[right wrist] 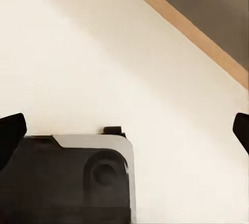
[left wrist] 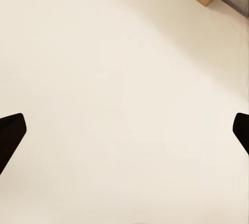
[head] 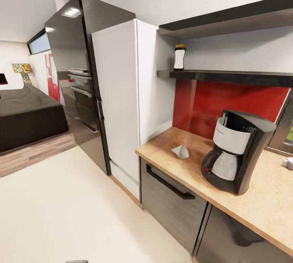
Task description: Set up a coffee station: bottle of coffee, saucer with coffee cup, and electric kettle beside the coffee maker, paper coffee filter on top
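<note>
Wrist views show my left gripper (left wrist: 124, 130) and right gripper (right wrist: 124, 130) spread wide, empty, above pale floor (left wrist: 104, 78). Farther off: one paper coffee filter (head: 180, 151) and one coffee maker (head: 238, 151) on the kitchen countertop (head: 260, 202); one bottle of coffee (head: 179, 57) on the kitchen shelf (head: 236, 77).

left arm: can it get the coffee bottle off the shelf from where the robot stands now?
Probably not yet. The bottle of coffee stands at the far end of the black kitchen shelf, high above the countertop. The left tool is open and pointing down at bare floor. Nothing blocks the bottle itself.
</note>
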Robot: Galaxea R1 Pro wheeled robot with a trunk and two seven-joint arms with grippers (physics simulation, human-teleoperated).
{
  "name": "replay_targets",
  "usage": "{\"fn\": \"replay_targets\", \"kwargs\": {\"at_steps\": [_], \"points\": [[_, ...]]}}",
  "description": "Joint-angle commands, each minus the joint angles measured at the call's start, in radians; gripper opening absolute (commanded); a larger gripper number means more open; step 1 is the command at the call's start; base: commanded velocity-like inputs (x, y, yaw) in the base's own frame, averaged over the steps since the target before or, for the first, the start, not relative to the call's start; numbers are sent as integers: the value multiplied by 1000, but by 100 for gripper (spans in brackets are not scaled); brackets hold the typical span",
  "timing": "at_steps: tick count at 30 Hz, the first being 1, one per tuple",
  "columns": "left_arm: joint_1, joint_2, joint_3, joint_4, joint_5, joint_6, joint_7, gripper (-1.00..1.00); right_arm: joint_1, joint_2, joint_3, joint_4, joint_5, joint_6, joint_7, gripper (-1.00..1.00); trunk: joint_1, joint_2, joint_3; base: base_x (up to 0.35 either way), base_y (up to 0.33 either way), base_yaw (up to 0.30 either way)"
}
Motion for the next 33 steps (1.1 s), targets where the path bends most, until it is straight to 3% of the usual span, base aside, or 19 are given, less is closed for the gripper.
{"fn": "replay_targets", "kwargs": {"at_steps": [1,5,10,14,19,23,24,25,27,33], "points": [[-8,-4,2,-9,2,6,-4,100,-1,-2,-3,131,2,-3,-1,100,0,-1,0,0,0,-257],[-41,-9,3,-37,4,62,-21,100,-1,-15,-2,219,3,-1,-1,100,0,-1,0,0,0,-140],[-108,-27,3,-92,3,246,-75,100,-1,-19,0,245,11,0,1,100,0,-1,0,0,0,-22],[-188,-64,2,-221,2,399,-102,100,-1,-16,-3,246,45,-2,1,100,0,-1,0,0,0,-2],[-267,-72,0,-345,2,519,-129,100,-1,-11,-9,224,44,-2,-5,100,0,-1,0,0,0,0],[-318,-74,-13,-362,2,541,-145,100,-1,-4,-10,211,39,-1,-4,100,0,-1,0,0,0,0],[-341,-75,-27,-364,2,558,-149,100,-1,0,-11,209,38,-2,-5,100,0,-1,0,0,0,0],[-421,-81,-69,-367,9,600,-154,100,-1,15,-11,208,38,-2,-6,100,0,-1,0,0,0,0],[-457,-86,-71,-367,10,608,-154,100,-1,16,-11,209,39,-2,-6,100,0,-1,0,0,0,-16],[-588,-152,-73,-366,6,790,-153,100,-1,13,-14,213,39,-2,-9,100,0,-1,0,0,0,-207]]}}
